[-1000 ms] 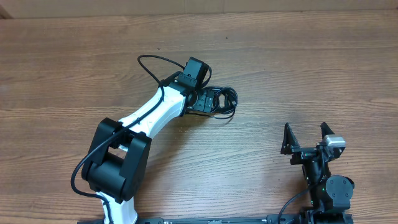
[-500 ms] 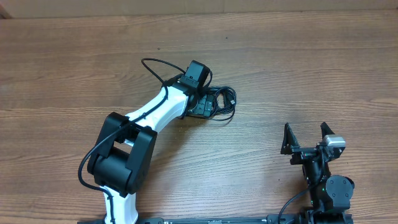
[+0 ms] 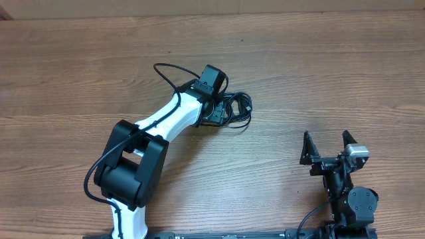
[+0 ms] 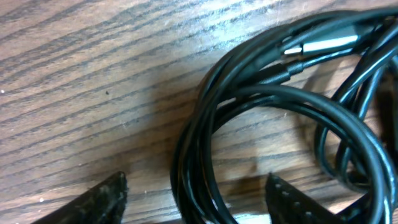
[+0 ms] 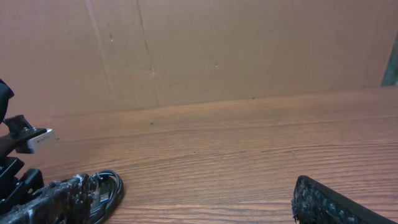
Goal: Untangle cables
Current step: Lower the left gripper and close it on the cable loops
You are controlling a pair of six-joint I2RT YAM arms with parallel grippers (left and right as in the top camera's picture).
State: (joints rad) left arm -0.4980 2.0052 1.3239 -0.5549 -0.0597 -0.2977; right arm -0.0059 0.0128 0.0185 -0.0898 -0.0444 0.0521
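Note:
The cables (image 3: 238, 110) are a bundle of thin black cords in loose loops on the wooden table, with a metal-tipped plug (image 4: 326, 42) showing at the top of the left wrist view. My left gripper (image 3: 216, 111) is open and sits low over the bundle's left side. Its two fingertips (image 4: 196, 196) straddle several strands of the cables (image 4: 205, 155). My right gripper (image 3: 327, 143) is open and empty near the table's front right, far from the bundle. The bundle's edge also shows in the right wrist view (image 5: 109, 190).
The wooden table (image 3: 319, 79) stretches around the bundle. A thick black arm wire (image 3: 166, 70) loops up behind the left wrist. A brown cardboard wall (image 5: 236, 50) stands behind the table.
The left arm has moved slightly lower over the bundle since a second ago; the bundle shifted a little. The right arm has not moved.

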